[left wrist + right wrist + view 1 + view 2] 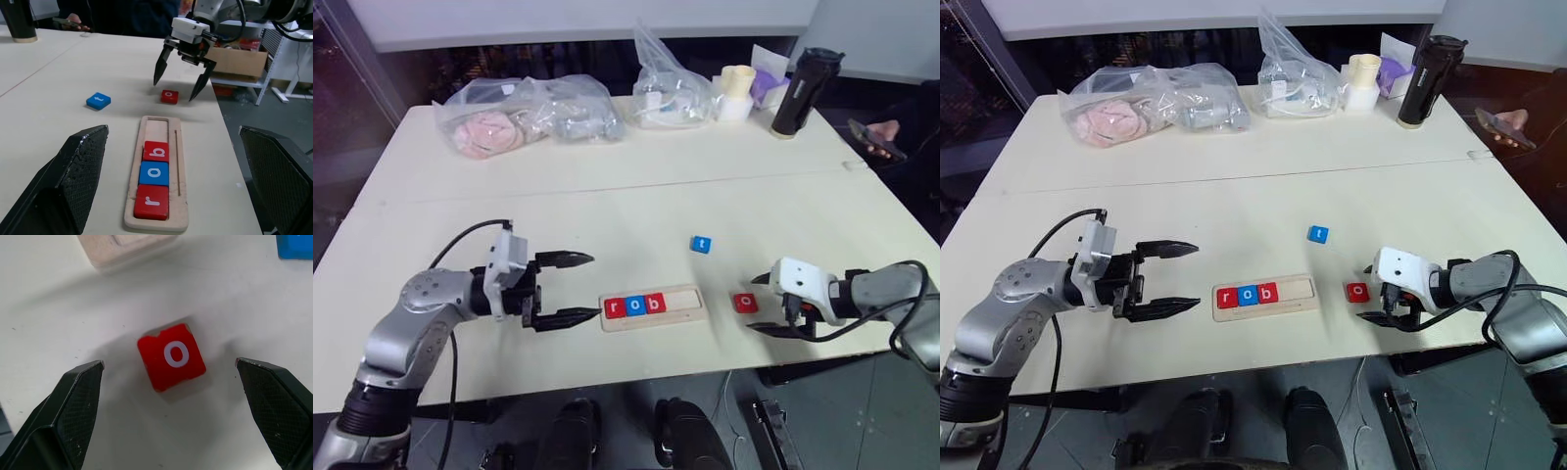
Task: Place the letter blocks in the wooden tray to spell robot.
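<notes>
Right claw: spread wide, empty, straddling the red o at frame centre, not touching.
Left claw: released, level, just left of the tray.
Tray: r, o, b seated; right end bare.
Blue t: loose, upper centre.
Left: o, then t, by my judgement.
Left wrist view: empty slots plain.

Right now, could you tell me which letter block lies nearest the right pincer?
The red o block on the bare table, just right of the tray. The blue t lies farther off; r, o, b sit in the tray.
</notes>
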